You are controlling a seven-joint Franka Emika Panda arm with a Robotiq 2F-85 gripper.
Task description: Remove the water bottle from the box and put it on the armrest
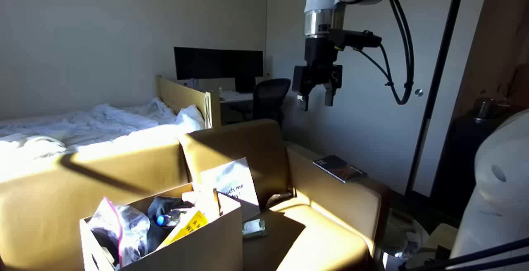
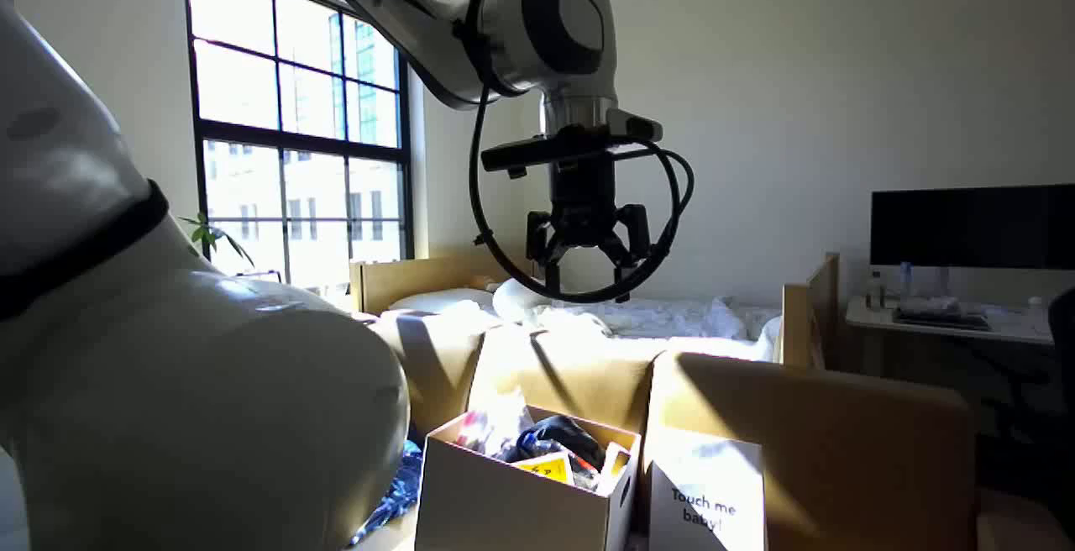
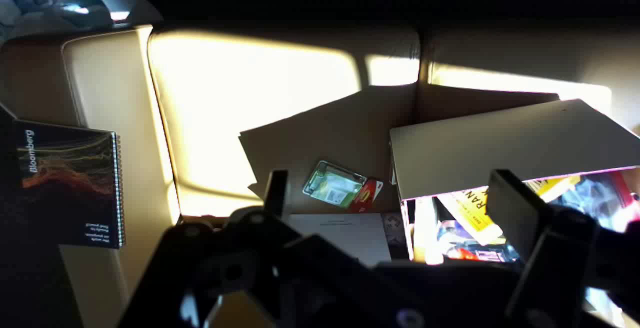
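Box (image 1: 202,248), brown cardboard: at left in an exterior view, open-topped and well filled.

Clear plastic bag (image 1: 134,229), pink-edged: crumpled within the box; I expect it to snag.

Water bottle (image 1: 174,216), the task's piece: in the box, right of the bag, blue cap (image 1: 162,220) facing left. Glare washes out the clear body, so I cannot be sure where its far end lies. Fill unknown; I judge it fairly light, thin-walled, smooth enough to slip and easily dented, with the cap end stiffest. Where I would take hold: across the body just behind the cap, from above, with a modest squeeze.

Yellow printed item (image 1: 198,220): just right of the bottle; it may crowd my grip.

Tool (image 1: 317,102): raised well above the box and to its right, fingers spread wide, nothing between them.

Armrest (image 1: 334,198), tan, padded: the destination; I expect it to yield slightly under the bottle.

Notebook (image 1: 339,168), dark, spiral-bound: lying on the armrest top; I would lay the bottle flat beside it.
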